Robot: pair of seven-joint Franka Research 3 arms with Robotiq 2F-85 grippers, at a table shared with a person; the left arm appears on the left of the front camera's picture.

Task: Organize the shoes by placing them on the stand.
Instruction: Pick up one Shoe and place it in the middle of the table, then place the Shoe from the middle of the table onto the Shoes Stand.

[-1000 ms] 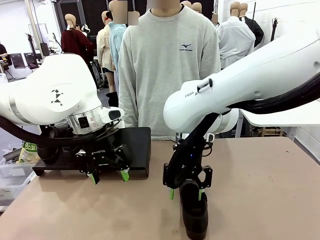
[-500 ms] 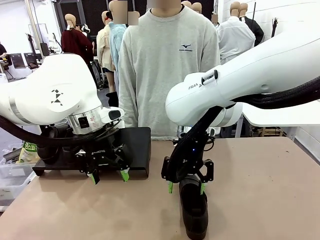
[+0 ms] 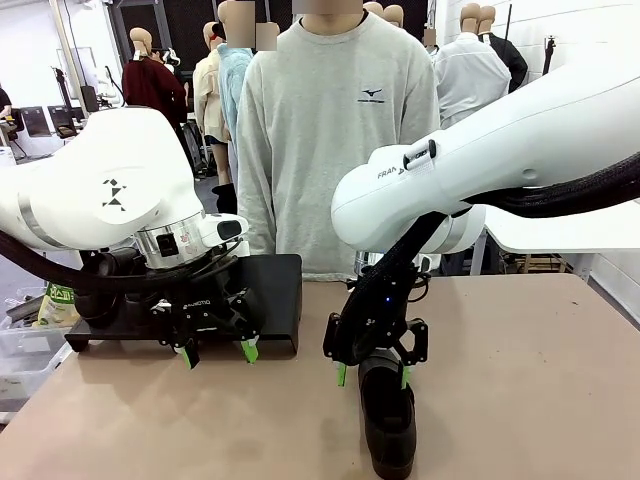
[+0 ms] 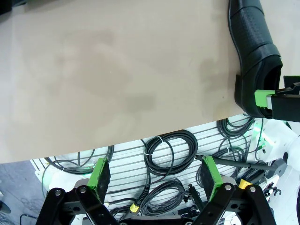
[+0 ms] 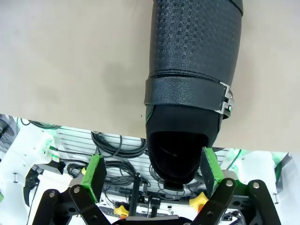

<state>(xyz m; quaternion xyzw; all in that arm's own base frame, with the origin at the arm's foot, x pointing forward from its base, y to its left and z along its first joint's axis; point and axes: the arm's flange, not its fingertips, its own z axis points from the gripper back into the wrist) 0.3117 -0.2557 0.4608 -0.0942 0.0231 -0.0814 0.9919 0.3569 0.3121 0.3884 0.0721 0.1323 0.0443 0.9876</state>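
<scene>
1. The room is bright and evenly lit, seemingly from overhead; the matte tan tabletop (image 3: 520,360) shows no hard glare.
2. Soft, short shadows sit under the low matte black rectangular stand (image 3: 270,290) and beside the black textured leather shoe (image 3: 388,420) near the front edge.
3. The white glossy robot arm casings (image 3: 110,190) carry mild highlights on their upper curves.
4. The front view is sharp on the table; the far background is slightly softer.
5. Both wrist views bend straight lines near their edges, a wide-angle effect.
6. In the right wrist view, the shoe's embossed grain and silver buckle (image 5: 227,102) are crisp, and its opening is deep in shadow.
</scene>
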